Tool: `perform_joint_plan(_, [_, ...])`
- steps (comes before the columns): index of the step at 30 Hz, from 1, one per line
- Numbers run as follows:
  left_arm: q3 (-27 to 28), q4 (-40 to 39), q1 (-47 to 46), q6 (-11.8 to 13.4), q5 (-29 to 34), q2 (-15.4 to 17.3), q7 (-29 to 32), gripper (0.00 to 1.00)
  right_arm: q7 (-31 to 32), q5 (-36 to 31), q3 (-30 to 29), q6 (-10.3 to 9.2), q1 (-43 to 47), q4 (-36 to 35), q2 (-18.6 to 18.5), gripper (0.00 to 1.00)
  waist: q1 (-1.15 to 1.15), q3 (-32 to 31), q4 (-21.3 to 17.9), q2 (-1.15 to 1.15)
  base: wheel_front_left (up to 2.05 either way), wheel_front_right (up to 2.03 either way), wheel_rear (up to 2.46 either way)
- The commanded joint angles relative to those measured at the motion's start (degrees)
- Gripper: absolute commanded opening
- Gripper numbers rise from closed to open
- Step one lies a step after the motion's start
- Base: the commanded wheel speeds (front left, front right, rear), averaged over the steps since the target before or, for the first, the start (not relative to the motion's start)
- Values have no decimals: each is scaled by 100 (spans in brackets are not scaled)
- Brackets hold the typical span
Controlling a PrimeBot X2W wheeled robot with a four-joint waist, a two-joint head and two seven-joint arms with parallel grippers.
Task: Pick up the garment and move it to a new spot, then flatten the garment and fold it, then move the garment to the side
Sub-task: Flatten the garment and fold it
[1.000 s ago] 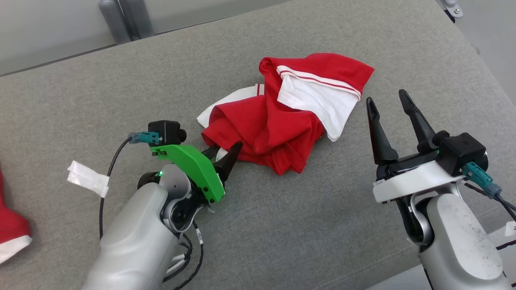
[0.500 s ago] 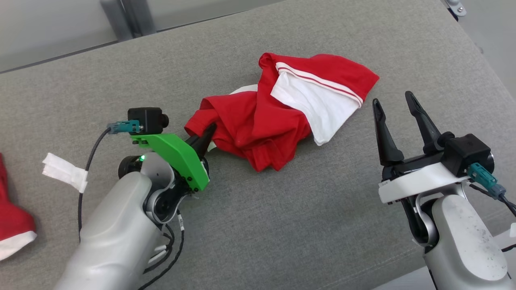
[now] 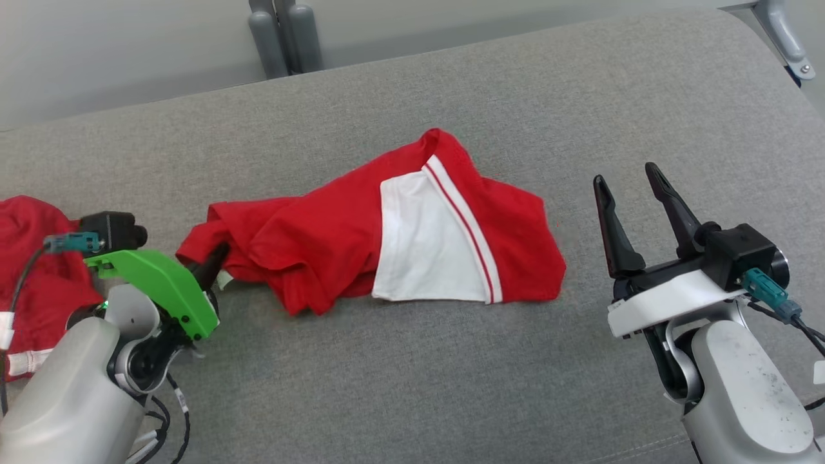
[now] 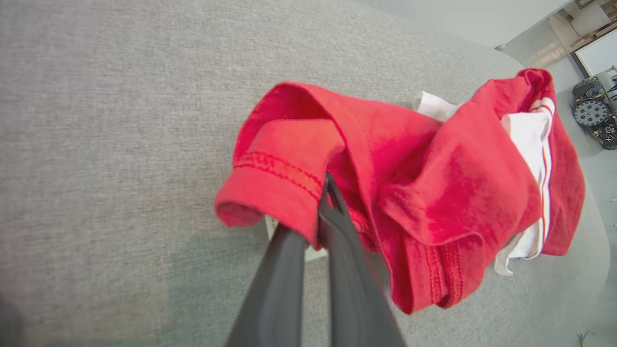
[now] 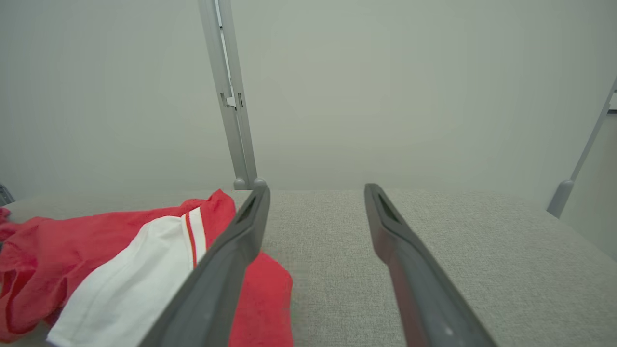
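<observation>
While the left gripper pinches the stitched hem at one end of the red garment, its two dark fingers pressed together on the cloth, the rest of the piece lies stretched out in a loose heap across the middle of the grey padded surface. The pinched hem is lifted a little, and a small white scrap (perhaps a label, I can't be sure) shows just beneath it. Nearer the right end a white panel edged with thin red and white stripes faces up, with red cloth folded around it on both sides. The right gripper hovers just beside the garment's right edge, apart from it, its jaws spread wide and holding nothing, fingers pointing toward the far edge of the surface. A green bracket sits on the left wrist, and behind it, at the far left, a second red cloth with a white trim lies on the same surface. Two grey posts stand beyond the far edge.
</observation>
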Motion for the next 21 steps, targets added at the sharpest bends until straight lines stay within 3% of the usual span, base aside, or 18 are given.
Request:
perform_joint_plan(1, [45,38,94,23,6,73,-74,97,-16,17,10,1,40,34,-20,100,0,-63,61,0,0,0,0])
perform_joint_plan(5, [113,37,261,-12,-42,44,-324,100,-16,30,13,1,106,91,-49,100,0,-132,110,0,0,0,0])
perform_joint_plan(11, [319,-494,696,81,353,401,-1354,100,-16,67,40,1,179,144,-51,100,0,-224,205,0,0,0,0])
perform_joint_plan(16, [541,-1317,1393,701,870,639,-2466,100,-16,120,26,1,303,223,-77,100,0,-271,312,0,0,0,0])
perform_joint_plan(21, [914,-2306,2154,1418,1500,487,-2821,100,-16,182,1,1,440,261,-144,100,0,-316,450,0,0,0,0])
